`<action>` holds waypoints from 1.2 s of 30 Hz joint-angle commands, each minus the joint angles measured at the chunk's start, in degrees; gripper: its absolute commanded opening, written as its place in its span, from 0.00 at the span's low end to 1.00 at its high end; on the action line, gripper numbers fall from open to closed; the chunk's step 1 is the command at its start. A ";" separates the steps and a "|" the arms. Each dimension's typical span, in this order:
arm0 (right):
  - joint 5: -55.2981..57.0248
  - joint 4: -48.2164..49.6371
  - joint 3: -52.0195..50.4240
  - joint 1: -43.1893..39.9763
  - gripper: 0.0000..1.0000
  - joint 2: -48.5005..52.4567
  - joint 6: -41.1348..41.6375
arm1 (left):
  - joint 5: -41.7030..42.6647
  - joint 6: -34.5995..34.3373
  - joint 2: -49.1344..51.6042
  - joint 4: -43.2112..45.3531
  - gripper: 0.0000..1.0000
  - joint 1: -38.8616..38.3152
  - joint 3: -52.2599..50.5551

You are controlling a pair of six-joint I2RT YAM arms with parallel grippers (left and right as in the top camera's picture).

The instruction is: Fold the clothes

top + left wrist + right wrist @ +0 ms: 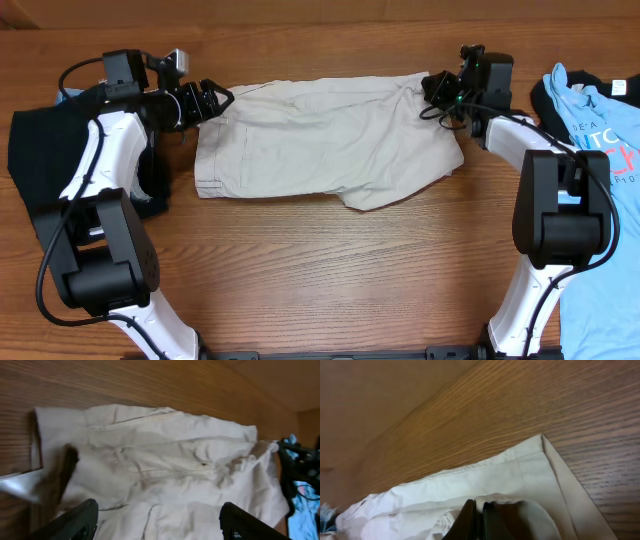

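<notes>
The pale beige khaki shorts (320, 140) lie spread across the back middle of the wooden table. My left gripper (215, 100) is open at the shorts' left far corner, its two black fingers apart over the cloth in the left wrist view (157, 520). The shorts (165, 465) fill about half of that view. My right gripper (432, 90) is shut on the shorts' right far corner; in the right wrist view the fingers (475, 520) pinch a fold of the beige cloth (520, 480).
A black garment (40, 150) lies at the left under my left arm. A light blue printed T-shirt (600, 130) over a black garment lies at the right edge. Bare wooden table (330, 280) stretches in front of the shorts.
</notes>
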 commanded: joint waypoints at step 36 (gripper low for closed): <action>7.30 1.25 4.79 -0.46 0.04 -2.54 4.55 | -13.42 -2.21 7.19 9.38 0.48 -3.21 1.36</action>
